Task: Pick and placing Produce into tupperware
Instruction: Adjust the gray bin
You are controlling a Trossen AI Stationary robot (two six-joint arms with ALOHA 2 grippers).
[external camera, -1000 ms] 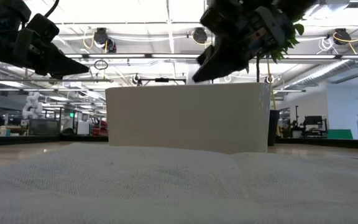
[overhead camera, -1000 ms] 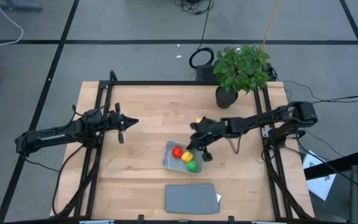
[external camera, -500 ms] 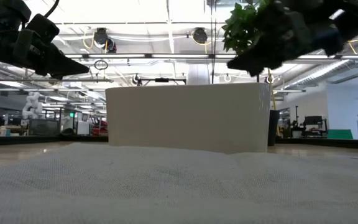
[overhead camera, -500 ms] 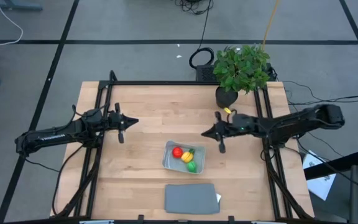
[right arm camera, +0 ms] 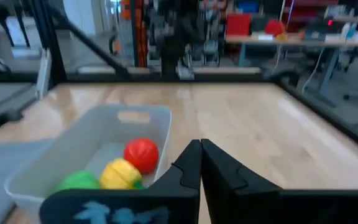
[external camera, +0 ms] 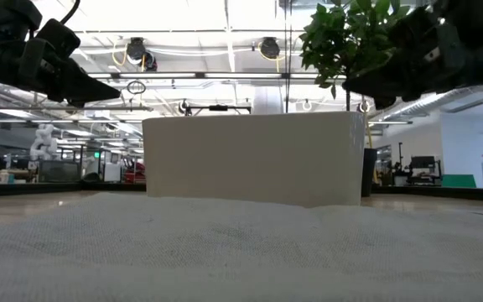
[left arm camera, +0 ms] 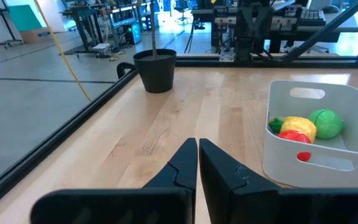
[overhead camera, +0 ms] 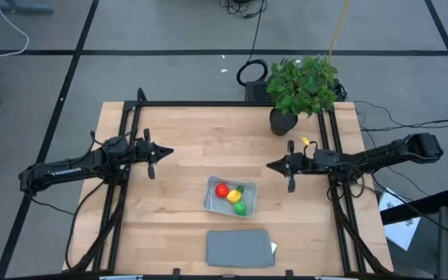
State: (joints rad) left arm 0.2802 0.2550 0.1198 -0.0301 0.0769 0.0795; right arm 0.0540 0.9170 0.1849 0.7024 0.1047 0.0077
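The opaque grey tupperware (overhead camera: 230, 196) rests by its base on the wooden table, near the middle. Inside it lie the red round piece (overhead camera: 222, 189), the yellow piece with a green tip (overhead camera: 234, 194) and the green round piece (overhead camera: 240, 207); the right wrist view shows the same red piece (right arm camera: 141, 152), yellow piece (right arm camera: 122, 173) and green piece (right arm camera: 79, 180). My right gripper (overhead camera: 270, 166) hovers shut, to the right of the tupperware and pointing toward it. My left gripper (overhead camera: 169, 153) waits shut above the table's left half; its wrist view shows its fingers (left arm camera: 197, 149) closed.
A flat grey cloth (overhead camera: 239, 247) lies near the table's near edge, in front of the tupperware. A potted leafy plant (overhead camera: 302, 85) stands at the far right corner, its black pot (overhead camera: 283, 122) close behind my right arm. Black frame rails run along both table sides.
My right gripper has drawn back from above the tupperware toward the table's right edge, rising and levelling out from a downward tilt. The three produce pieces have stayed in the tupperware. My left arm has kept still.
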